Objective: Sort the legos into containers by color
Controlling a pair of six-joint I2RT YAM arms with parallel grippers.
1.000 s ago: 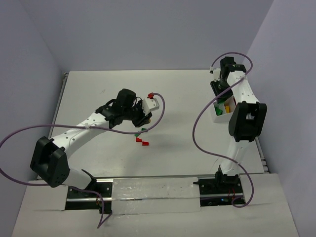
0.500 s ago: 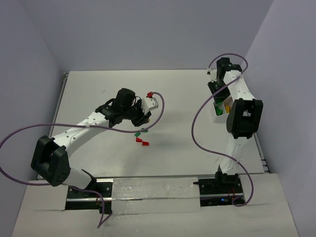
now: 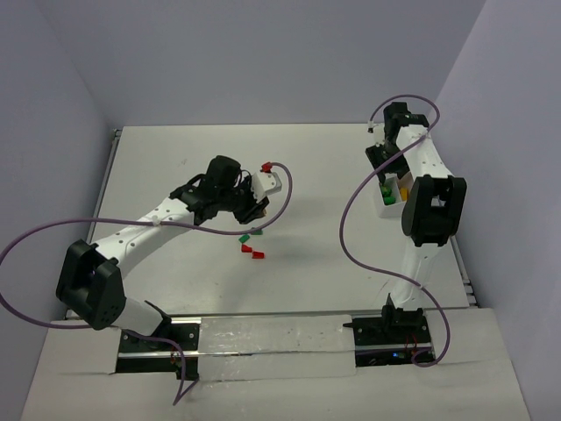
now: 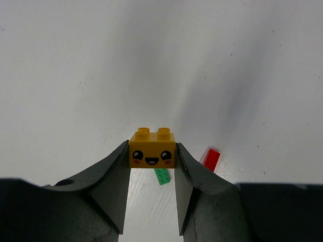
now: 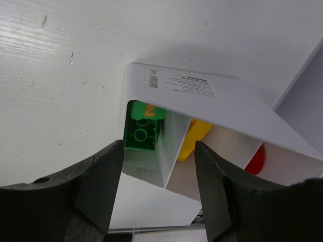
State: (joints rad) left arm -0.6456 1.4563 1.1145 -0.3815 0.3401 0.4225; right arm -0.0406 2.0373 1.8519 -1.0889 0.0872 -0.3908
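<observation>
My left gripper (image 4: 152, 153) is shut on a yellow lego (image 4: 152, 150) with a smiling face and holds it above the table. Below it on the table lie a small green lego (image 4: 162, 176) and a red lego (image 4: 211, 159), which the top view also shows as green (image 3: 248, 235) and red (image 3: 254, 253). My right gripper (image 5: 159, 151) stands open over the white containers tray (image 5: 202, 96). A green lego (image 5: 142, 132) sits in its left compartment, a yellow one (image 5: 196, 138) in the middle, a red one (image 5: 256, 160) on the right.
The tray (image 3: 386, 207) stands near the table's right edge, close to the side wall. Purple cables (image 3: 351, 219) loop from both arms over the table. A red cable cap (image 3: 266, 167) sits by the left wrist.
My right gripper's jaws have spread apart over the tray, and the arm shifted slightly left. The left arm with the yellow lego has hardly moved.
</observation>
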